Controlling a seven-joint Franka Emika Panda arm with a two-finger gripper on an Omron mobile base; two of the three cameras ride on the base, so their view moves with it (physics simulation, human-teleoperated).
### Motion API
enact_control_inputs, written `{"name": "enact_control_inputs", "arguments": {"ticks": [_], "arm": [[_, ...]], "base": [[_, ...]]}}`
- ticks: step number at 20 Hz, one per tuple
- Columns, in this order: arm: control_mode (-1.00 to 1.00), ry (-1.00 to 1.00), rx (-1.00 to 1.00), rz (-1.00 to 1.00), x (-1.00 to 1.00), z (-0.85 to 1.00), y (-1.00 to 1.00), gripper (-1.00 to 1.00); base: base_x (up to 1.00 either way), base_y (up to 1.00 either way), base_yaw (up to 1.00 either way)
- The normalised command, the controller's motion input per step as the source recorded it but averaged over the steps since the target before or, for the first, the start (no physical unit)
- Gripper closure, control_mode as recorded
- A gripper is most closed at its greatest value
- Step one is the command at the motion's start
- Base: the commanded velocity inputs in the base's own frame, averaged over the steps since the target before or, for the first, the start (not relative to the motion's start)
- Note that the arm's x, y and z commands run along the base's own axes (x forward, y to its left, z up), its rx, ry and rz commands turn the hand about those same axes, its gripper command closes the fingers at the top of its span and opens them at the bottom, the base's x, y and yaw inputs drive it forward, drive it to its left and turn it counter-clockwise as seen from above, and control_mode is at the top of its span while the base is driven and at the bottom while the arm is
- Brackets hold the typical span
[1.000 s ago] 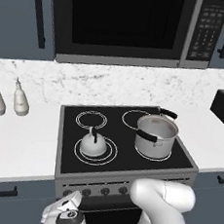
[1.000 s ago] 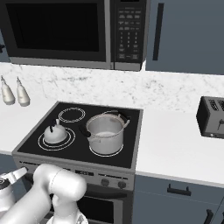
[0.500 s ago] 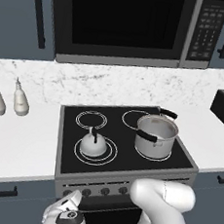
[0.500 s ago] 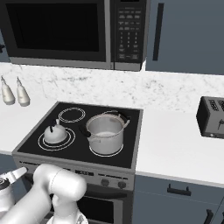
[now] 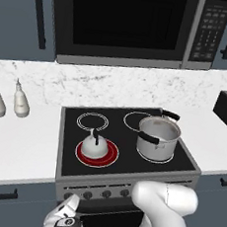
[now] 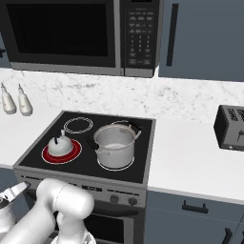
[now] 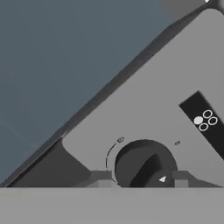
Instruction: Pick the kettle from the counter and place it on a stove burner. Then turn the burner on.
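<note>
Kettle (image 5: 95, 145) on stove burner (image 5: 97, 153), now glowing red | claw (image 7: 139, 176) spread around knob (image 7: 145, 163)

One small silvery dome-shaped kettle (image 5: 94, 145), one cylindrical steel pot (image 5: 158, 138), two white pointed bottles (image 5: 7, 103), one black toaster (image 6: 230, 127), and perhaps six dark stove knobs (image 5: 106, 194).

Steel pot (image 5: 157, 138) centre right on cooktop; two bottles (image 5: 7, 101) left; toaster (image 6: 230, 127) right; microwave (image 5: 127, 25) top.

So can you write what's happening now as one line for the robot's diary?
kettle: on stove burner, burner glowing red | gripper: at stove knob, one fingertip each side | steel pot: on neighbouring burner
</note>
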Motion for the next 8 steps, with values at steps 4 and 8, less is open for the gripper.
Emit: {"name": "enact_control_inputs", "arguments": {"ticks": [4, 8], "arm": [[-1.00, 0.00, -0.09, 0.04, -0.02, -0.21, -0.10, 1.00], [-1.00, 0.01, -0.06, 0.02, 0.00, 0.00, -0.15, 1.00]], "base": [[0.00, 0.00, 0.00], [0.00, 0.00, 0.00]]}}
